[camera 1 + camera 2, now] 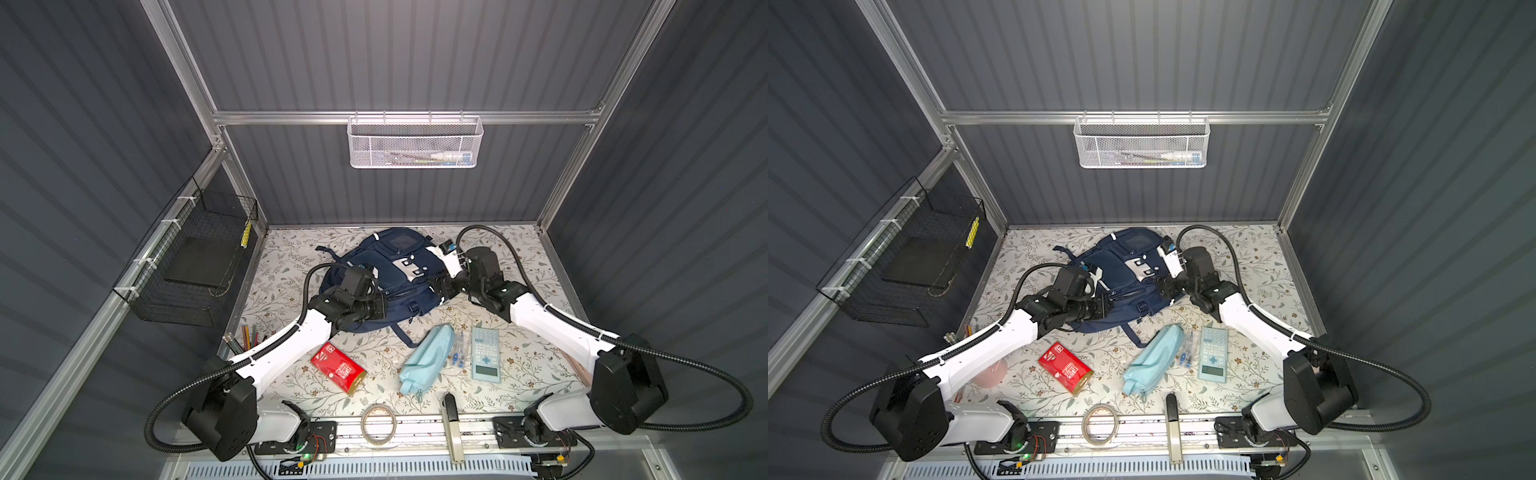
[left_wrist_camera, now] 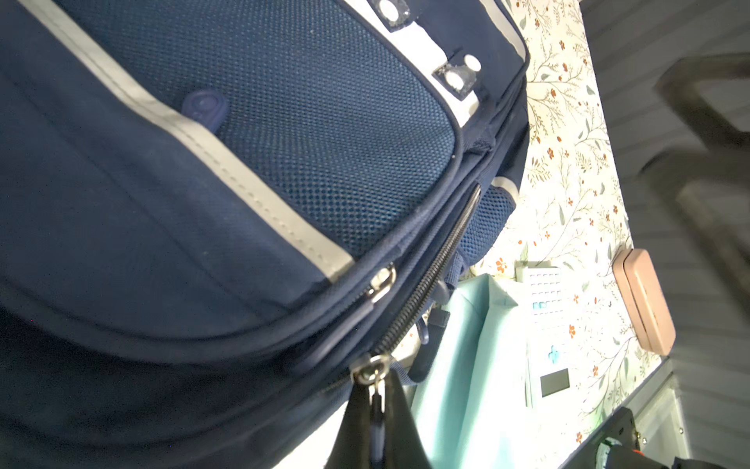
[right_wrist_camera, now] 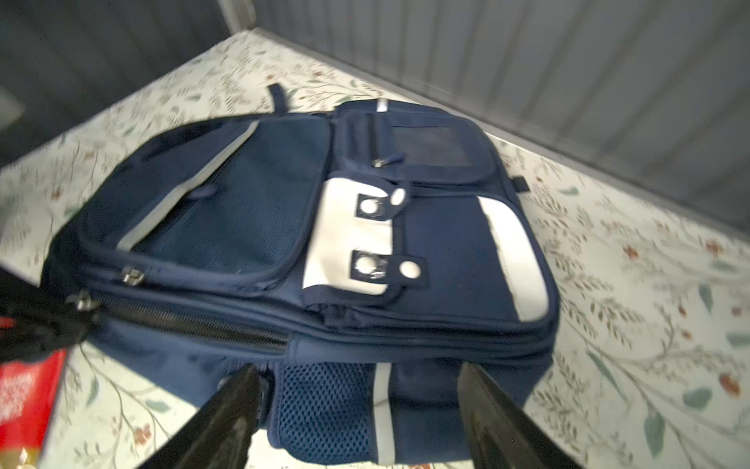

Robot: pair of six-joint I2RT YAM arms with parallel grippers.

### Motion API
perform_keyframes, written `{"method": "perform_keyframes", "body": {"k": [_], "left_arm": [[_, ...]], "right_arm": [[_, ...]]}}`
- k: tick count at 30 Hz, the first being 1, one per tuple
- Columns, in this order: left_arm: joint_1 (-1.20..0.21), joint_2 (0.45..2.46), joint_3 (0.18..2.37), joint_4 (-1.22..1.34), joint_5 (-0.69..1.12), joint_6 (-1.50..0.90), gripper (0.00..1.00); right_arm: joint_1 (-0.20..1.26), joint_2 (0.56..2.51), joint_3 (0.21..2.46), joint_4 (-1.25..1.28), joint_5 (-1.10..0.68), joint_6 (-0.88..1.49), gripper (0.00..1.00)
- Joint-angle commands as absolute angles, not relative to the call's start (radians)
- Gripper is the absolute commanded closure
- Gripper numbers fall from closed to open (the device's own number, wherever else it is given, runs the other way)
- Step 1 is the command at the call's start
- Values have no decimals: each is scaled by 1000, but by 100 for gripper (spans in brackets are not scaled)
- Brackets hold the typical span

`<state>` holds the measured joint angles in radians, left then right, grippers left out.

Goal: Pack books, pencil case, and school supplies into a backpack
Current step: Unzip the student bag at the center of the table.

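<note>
Backpack (image 1: 390,266) flat on the floral counter (image 1: 291,257) in both top views, toward the back wall, front pockets up. Nearer the front, not yet packed: soft pale-blue pencil case (image 1: 428,359), just beside it a small clear packet (image 1: 458,353), then the flat calculator (image 1: 485,353); apart to the other side, the red gold-ended pack (image 1: 337,369). No books in sight; hidden inside or absent, impossible to say.

From the left wrist: left claw (image 2: 375,396) clenched on the metal zip pull (image 2: 372,371) of what looks like the main compartment, zip teeth running on ahead. Woven navy cloth, honeycomb mesh panel, grey reflective stripe, piped seams.

From the right wrist: right claw (image 3: 357,377) released, jaws wide to either side of the mesh side pocket (image 3: 324,406), gripping nothing. White patch (image 3: 349,239) with two snap studs on top.

Likely limp and light while unfilled, prone to sliding with the zip; best pinned at the stiffer side seam, never by the slack panel. Pencil case squashy, graspable mid-body; calculator rigid, thin, hard to lift off a flat surface.
</note>
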<state>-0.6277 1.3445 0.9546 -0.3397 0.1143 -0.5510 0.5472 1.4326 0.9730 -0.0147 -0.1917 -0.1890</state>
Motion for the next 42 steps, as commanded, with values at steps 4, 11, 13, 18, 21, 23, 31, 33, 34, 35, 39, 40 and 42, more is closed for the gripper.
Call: {"method": "perform_keyframes", "body": {"k": [4, 11, 13, 18, 21, 23, 31, 33, 34, 35, 39, 40, 42], "left_arm": [[-618, 1348, 1020, -337, 187, -489, 100], [-617, 1336, 1049, -373, 177, -477, 100], [-617, 1335, 1054, -400, 176, -474, 100], [-617, 1320, 1042, -429, 185, -472, 100], [-615, 1306, 1033, -448, 187, -463, 100], [-615, 1297, 1018, -444, 195, -465, 100], [-603, 1303, 1041, -567, 70, -402, 100], [-571, 1304, 1027, -594, 22, -388, 100], [-540, 1302, 1014, -594, 17, -386, 100], [-511, 1299, 1003, -590, 17, -382, 100], [-417, 1302, 1003, -580, 5, -353, 100], [-405, 1307, 1008, -578, -1, -351, 100], [-380, 1325, 1008, -555, -1, -352, 100]], "right_arm": [[667, 1485, 997, 7, -325, -566, 24], [728, 1610, 1066, -3, -382, -644, 40], [729, 1638, 1073, 21, -347, -650, 44], [731, 1664, 1058, 80, -269, -693, 55], [730, 1682, 1019, 185, -218, -692, 48], [736, 1700, 1012, 213, -221, -706, 46], [738, 1675, 861, 444, -141, -773, 98], [725, 1637, 826, 452, -141, -778, 100], [714, 1620, 813, 441, -145, -781, 100], [700, 1605, 803, 435, -157, -781, 100], [658, 1545, 756, 411, -204, -790, 100], [655, 1528, 748, 395, -203, -806, 100], [646, 1496, 735, 369, -188, -831, 100]]}}
